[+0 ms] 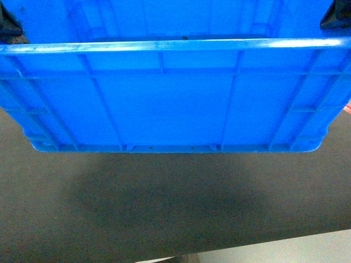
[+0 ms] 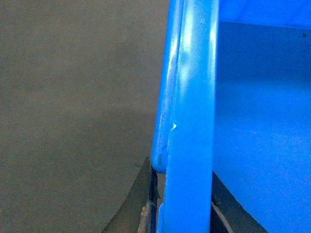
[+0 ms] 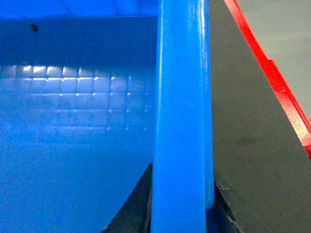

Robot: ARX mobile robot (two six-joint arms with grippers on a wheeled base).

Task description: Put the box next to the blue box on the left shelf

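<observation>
Blue plastic fills most of every view: the box [image 1: 175, 104] occupies the upper half of the head view, its thick rim running as a horizontal band across the top of the frame and its ribbed wall, divided into rectangular panels, below it. Two small slots sit at the bottom edge of the wall, near the centre of the frame. Below the box lies a dark grey bench [image 1: 175, 213] surface carrying a soft shadow; whether the box touches this surface cannot be told.

Left hand [image 1: 10, 24]: visible as a dark shape at the upper left corner of the head view, at the rim. The left wrist view shows the rim running vertically through the frame centre, with dark fingers [image 2: 138, 208] on both sides of it at the lower edge, closed onto the rim.

Right hand [image 1: 335, 16]: a dark shape at the upper right corner of the head view. The right wrist view shows its fingers [image 3: 133, 213] straddling the rim at the lower edge, clamped on it.

Only the right wrist view shows the box floor, moulded in a fine square grid, and a red edge strip [image 3: 272, 77] running diagonally at the upper right. A pale floor [image 1: 285, 249] appears at the lower right of the head view.

No writing or label is legible.
</observation>
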